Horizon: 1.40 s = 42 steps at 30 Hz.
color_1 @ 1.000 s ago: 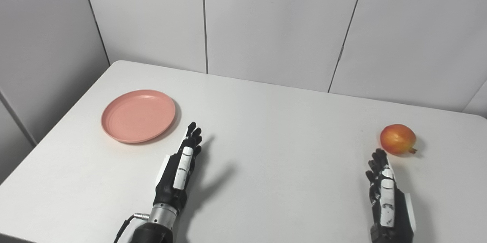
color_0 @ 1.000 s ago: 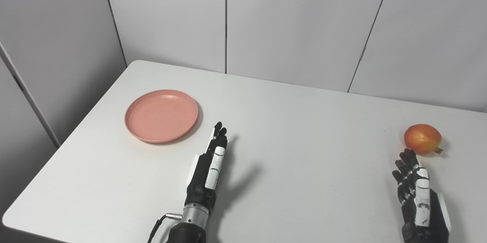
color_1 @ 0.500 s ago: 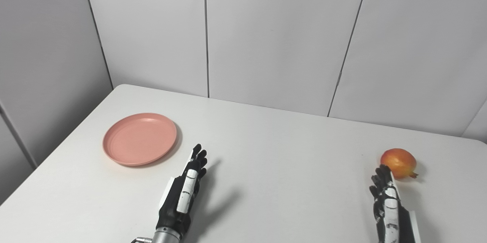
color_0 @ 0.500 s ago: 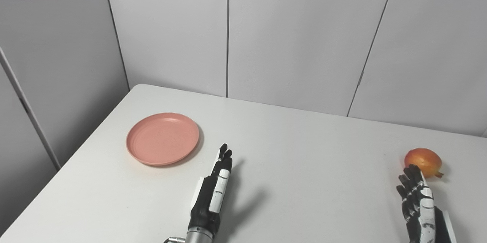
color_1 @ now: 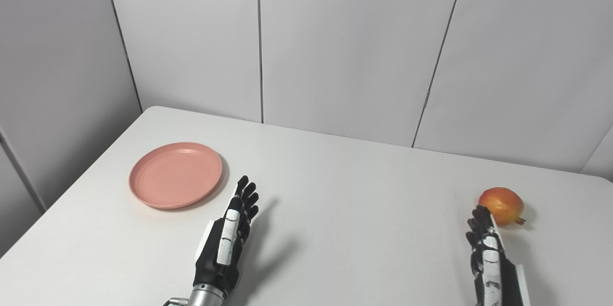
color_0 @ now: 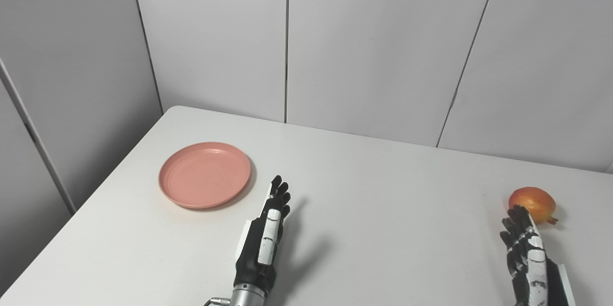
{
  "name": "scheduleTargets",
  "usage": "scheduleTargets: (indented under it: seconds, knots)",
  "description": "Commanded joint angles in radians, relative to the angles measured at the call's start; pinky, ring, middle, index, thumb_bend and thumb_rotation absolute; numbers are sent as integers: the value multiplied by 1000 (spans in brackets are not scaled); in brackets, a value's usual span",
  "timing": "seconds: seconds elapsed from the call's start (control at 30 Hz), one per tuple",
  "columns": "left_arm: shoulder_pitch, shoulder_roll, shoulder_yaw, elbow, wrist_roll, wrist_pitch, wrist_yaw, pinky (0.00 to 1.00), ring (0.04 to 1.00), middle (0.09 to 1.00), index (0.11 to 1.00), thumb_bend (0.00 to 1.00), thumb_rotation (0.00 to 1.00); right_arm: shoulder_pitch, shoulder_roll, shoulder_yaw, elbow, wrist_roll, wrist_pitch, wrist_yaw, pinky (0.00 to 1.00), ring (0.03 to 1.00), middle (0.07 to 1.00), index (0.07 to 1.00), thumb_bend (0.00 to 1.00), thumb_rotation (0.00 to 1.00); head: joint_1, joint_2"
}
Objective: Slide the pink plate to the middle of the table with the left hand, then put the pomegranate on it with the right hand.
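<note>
1. The pink plate (color_0: 205, 174) was round and shallow, a matte salmon pink with a low raised rim, and nothing lay in it. It sat flat on the left part of the white table (color_0: 373, 186), towards the far-left corner and well off the middle.
2. The pomegranate (color_0: 532, 199) was a small rounded fruit, orange-red with a yellower patch on top and a short dark crown poking out to its right. It rested on the table near the right edge, well apart from the plate.
3. The left hand (color_0: 264, 239) hung above the table just right of the plate and a little nearer the camera, edge-on, its fingers straight and slightly spread, pointing away. It grasped nothing and was apart from the plate's rim; its shadow fell on the table to its right.
4. The right hand (color_1: 489, 253) stood at the lower right, partly cut off by the picture's bottom edge, its fingers extended and loose, holding nothing. Its fingertips (color_0: 519, 213) lay just in front of the pomegranate; whether they touched it could not be told.
5. Plain grey wall panels (color_0: 373, 42) stood behind the table.
</note>
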Motion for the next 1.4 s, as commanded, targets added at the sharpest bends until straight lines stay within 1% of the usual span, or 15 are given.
scheduleTargets:
  seconds: [0.0, 0.13, 0.33, 0.4, 0.53, 0.7, 0.73, 0.83, 0.93, 1.03, 1.13, 1.17, 1.23, 1.3, 1.37]
  knots:
    - [2, 3, 13, -40, -16, 11, -13, 1000, 994, 999, 1000, 688, 995, 52, 18, 3, 43, 2, -32, 0, 1000, 968, 954, 938, 685, 958, 1, 1]
    - [-29, 6, 30, -107, -45, 68, -10, 1000, 985, 986, 1000, 706, 982, 65, 21, 11, 24, -2, -15, -1, 1000, 959, 942, 926, 694, 935, -8, 7]
    - [-91, 15, 59, -211, -85, 200, -6, 993, 965, 969, 998, 756, 954, 77, 29, 18, 0, 2, 0, 0, 991, 947, 925, 914, 716, 893, -17, 13]
    - [-112, 23, 70, -233, -93, 229, -7, 988, 955, 957, 995, 770, 950, 80, 32, 20, -6, 0, 5, -2, 985, 942, 919, 911, 739, 882, -21, 15]
    - [-187, 63, 109, -279, -129, 303, -12, 975, 948, 951, 988, 807, 915, 86, 34, 26, -24, 2, 20, -2, 990, 939, 913, 914, 743, 877, -26, 18]
    - [-251, 120, 143, -291, -131, 356, -14, 920, 896, 912, 974, 867, 939, 91, 34, 31, -35, 2, 28, -3, 990, 939, 913, 918, 729, 875, -29, 21]
    - [-274, 151, 161, -278, -142, 363, -22, 919, 896, 912, 974, 868, 939, 92, 34, 32, -39, 0, 32, -4, 990, 939, 913, 918, 729, 875, -32, 23]
    - [-325, 241, 208, -213, -179, 336, -75, 923, 906, 915, 940, 882, 942, 94, 35, 33, -45, 3, 41, -4, 989, 936, 910, 915, 715, 855, -34, 23]
    - [-353, 295, 235, -157, -201, 305, -115, 915, 904, 914, 923, 870, 932, 94, 35, 33, -46, 6, 42, -5, 987, 936, 908, 912, 711, 842, -34, 23]
    - [-391, 354, 261, -89, -210, 273, -144, 897, 888, 895, 902, 889, 933, 95, 35, 32, -44, 6, 39, -4, 984, 932, 903, 910, 710, 836, -35, 26]
    - [-423, 399, 275, -43, -219, 244, -174, 922, 896, 908, 911, 916, 952, 96, 31, 33, -42, 4, 37, -1, 985, 933, 904, 913, 708, 841, -35, 26]
    - [-433, 418, 279, -25, -222, 229, -191, 927, 899, 904, 907, 905, 959, 96, 30, 32, -42, 4, 37, 0, 985, 933, 903, 912, 707, 841, -35, 26]
    - [-453, 454, 289, 14, -220, 205, -217, 902, 906, 910, 895, 856, 967, 96, 29, 31, -40, 5, 38, -1, 981, 936, 903, 912, 713, 840, -34, 27]
    - [-469, 476, 300, 43, -221, 197, -229, 862, 898, 917, 894, 852, 951, 96, 28, 31, -38, 7, 38, 1, 982, 939, 904, 915, 717, 841, -34, 27]
    - [-486, 494, 314, 83, -232, 183, -242, 861, 896, 917, 898, 853, 946, 95, 28, 30, -37, 11, 40, 2, 982, 938, 904, 915, 720, 837, -34, 27]
